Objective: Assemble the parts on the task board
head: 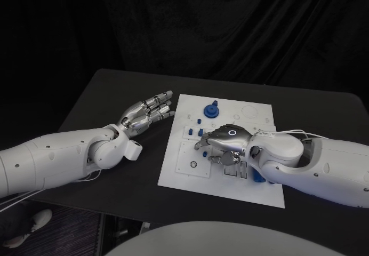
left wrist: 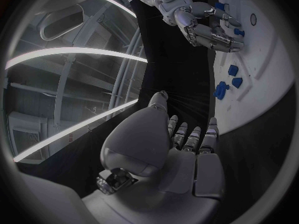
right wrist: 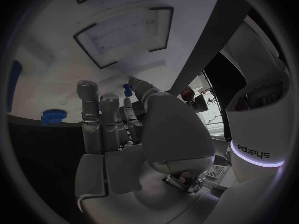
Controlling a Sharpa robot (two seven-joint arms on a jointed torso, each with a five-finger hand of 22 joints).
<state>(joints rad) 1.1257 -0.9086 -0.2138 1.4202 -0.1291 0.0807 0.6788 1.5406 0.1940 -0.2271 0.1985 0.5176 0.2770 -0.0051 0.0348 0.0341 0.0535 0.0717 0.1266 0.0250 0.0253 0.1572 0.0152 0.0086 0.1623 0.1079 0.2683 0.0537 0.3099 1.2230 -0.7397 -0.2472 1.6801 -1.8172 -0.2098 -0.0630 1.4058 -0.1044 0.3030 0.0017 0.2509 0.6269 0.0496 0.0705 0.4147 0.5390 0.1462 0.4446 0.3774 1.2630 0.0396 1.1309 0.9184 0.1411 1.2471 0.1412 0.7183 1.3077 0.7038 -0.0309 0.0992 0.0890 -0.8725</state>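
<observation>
The word "sharpa" reads reversed on the robot's white body while the right hand (head: 225,140) hovers over the white task board (head: 261,186) part open and empty, and the left hand (head: 146,113) lies spread, holding nothing, just beside the board's edge.

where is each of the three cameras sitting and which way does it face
Head view: on the robot's head, looking down at the black table, the task board and both arms.
Left wrist view: behind the left hand, facing the board edge; right hand beyond.
Right wrist view: behind the right hand, which holds nothing.
Shared: board and right hand.
</observation>
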